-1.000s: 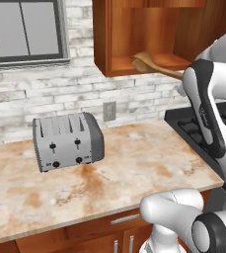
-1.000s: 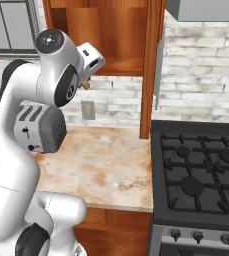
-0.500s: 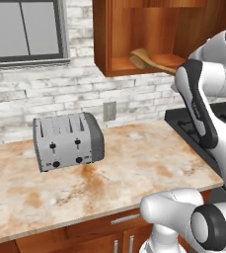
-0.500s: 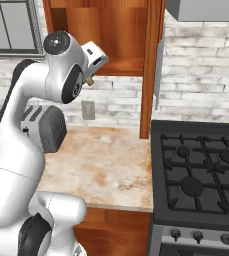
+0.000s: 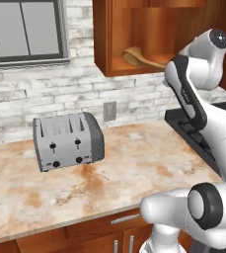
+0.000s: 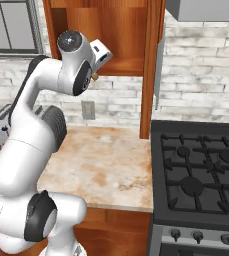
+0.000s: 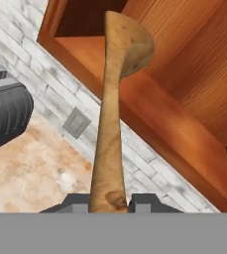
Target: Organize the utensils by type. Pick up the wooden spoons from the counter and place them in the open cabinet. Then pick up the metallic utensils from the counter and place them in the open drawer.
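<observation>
Wooden spoon (image 7: 116, 99) gripped by the pincer (image 7: 108, 202) could knock the cabinet (image 7: 184, 129) lip — bowl barely inside.

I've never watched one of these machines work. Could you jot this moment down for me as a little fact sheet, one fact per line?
setting: simulated kitchen
held item: wooden spoon, gripped by its handle
gripper: shut on the spoon
spoon's bowl: reaching over the shelf of the open cabinet
counter: carries a silver toaster
beside counter: black gas stove
wall: pale brick with an outlet
</observation>
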